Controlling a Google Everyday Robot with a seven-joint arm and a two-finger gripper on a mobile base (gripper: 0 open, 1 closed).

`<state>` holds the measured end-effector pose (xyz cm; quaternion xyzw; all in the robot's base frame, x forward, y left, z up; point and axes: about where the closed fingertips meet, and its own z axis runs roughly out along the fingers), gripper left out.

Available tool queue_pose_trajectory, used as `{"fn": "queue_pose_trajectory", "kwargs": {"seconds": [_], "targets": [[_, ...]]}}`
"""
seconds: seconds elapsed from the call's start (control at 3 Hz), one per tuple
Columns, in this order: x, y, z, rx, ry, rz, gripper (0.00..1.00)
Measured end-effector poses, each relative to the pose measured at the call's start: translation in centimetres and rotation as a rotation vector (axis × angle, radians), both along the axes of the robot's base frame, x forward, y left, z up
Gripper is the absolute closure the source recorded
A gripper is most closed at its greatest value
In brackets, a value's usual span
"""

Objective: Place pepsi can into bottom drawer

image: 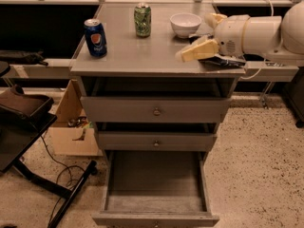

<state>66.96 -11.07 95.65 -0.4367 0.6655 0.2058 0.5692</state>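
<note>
My gripper [188,54] hangs low over the right side of the cabinet top [142,58], just in front of the white bowl [185,24], pointing left. It carries nothing, and it is wide open. The pepsi can [95,37] stands upright near the left edge of the top, well apart from me, with the green can [142,20] farther back between us. The bottom drawer [156,218] is already pulled out below and looks bare inside, so the step in hand is the reach to the can. I judge it best to cross in front of the green can rather than over it, come at the blue can level from its right side, and take it around the middle so it stays upright and does not slide off the left edge.
</note>
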Motion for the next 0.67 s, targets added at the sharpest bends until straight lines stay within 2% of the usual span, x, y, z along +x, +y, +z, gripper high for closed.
{"fn": "queue_pose_trajectory", "kwargs": {"seconds": [0.33,0.67], "targets": [[0.0,0.0,0.0,-0.001,0.0,0.0,0.0],[1.8,2.8,-0.9,0.021,0.021,0.049,0.0]]}}
